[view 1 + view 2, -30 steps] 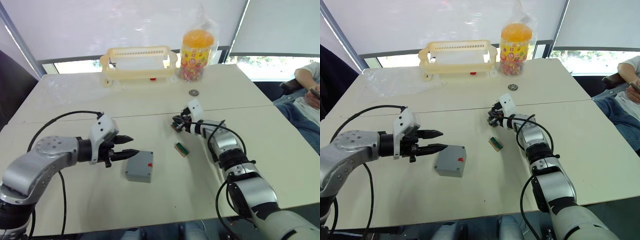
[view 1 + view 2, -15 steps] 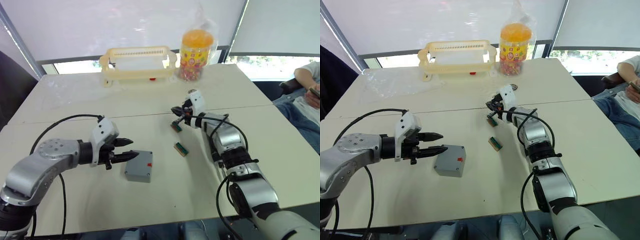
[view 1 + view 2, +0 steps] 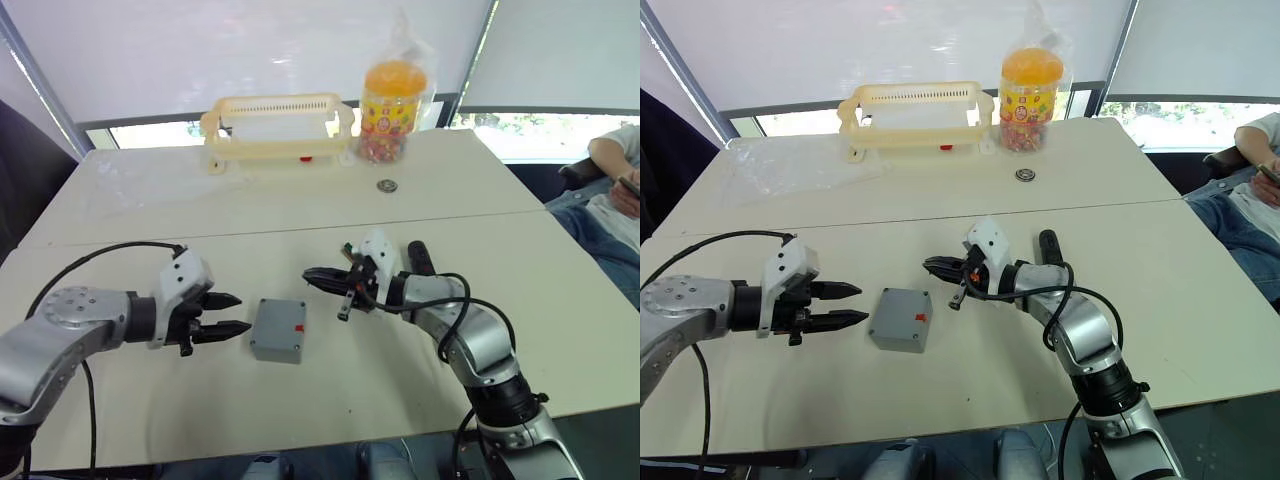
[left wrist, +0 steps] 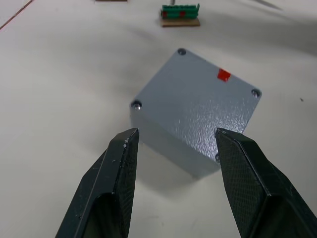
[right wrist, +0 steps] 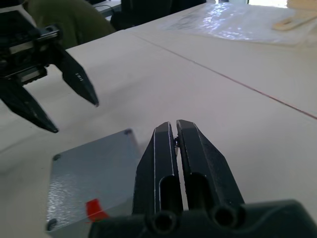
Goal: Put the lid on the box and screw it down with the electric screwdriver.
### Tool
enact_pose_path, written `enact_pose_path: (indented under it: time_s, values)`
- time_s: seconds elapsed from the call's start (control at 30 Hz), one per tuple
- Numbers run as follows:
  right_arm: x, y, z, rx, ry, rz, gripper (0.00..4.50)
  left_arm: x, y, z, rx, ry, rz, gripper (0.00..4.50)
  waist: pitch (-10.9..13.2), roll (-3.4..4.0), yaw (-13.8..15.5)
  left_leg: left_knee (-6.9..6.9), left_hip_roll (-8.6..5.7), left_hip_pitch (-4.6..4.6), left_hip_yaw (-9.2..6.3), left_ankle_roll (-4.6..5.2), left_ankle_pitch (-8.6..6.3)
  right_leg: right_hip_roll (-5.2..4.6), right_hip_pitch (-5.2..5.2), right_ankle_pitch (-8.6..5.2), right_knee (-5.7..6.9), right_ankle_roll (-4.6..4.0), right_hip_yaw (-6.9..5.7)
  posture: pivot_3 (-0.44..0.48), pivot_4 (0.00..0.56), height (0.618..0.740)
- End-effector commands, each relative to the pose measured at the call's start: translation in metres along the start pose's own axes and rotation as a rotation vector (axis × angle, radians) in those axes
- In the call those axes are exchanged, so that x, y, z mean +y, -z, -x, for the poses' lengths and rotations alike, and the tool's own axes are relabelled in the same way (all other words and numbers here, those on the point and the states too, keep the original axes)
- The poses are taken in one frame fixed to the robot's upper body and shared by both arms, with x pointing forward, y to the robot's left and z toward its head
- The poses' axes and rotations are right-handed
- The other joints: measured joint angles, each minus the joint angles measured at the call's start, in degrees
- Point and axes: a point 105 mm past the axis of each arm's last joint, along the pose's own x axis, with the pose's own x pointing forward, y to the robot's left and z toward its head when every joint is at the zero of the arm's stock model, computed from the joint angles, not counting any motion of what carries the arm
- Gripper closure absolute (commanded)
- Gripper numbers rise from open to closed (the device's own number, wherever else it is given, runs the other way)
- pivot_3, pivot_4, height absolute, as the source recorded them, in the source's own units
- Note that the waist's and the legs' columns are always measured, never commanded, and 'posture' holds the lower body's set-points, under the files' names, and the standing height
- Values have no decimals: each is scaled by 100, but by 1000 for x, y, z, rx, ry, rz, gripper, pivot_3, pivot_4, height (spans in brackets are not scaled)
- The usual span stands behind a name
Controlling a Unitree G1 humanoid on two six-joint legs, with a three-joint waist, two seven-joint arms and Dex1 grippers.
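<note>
Box: grey box (image 3: 279, 330) with lid (image 4: 198, 105) already seated on top, red mark near one edge; sits on the worktop (image 3: 300, 215) between the two grippers.
Left gripper: left gripper (image 3: 228, 314) just beside the box, fingers part open, nothing held.
Right gripper: right gripper (image 3: 318, 277) near the box's far corner, fingers pressed narrow on a tiny metal piece (too small to name).
Beyond: yellow basket (image 3: 277, 124), candy jar (image 3: 394, 97).
</note>
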Motion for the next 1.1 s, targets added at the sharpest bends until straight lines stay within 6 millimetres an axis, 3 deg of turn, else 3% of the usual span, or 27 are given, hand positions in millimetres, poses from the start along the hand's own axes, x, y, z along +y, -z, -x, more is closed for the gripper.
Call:
enact_pose_path:
  time_s: [0.03,0.27,1.1]
  values:
    - [10,-9,-4,-36,-25,31,4466,-1,-9,4,-19,-13,-49,2030,0,0,14,0,0,0,0,0,0,-1,0,0,0,0,0,0,150,740]
    - [19,1,-4,-3,-48,29,4466,-3,-8,1,-26,-10,-41,2030,0,0,11,1,0,0,0,0,0,-1,1,0,0,0,0,0,150,740]
    - [15,18,-8,48,-39,36,4466,-3,-12,-3,-48,-14,-40,2030,0,-1,12,1,-1,0,0,-1,0,0,1,0,0,0,-1,0,150,740]
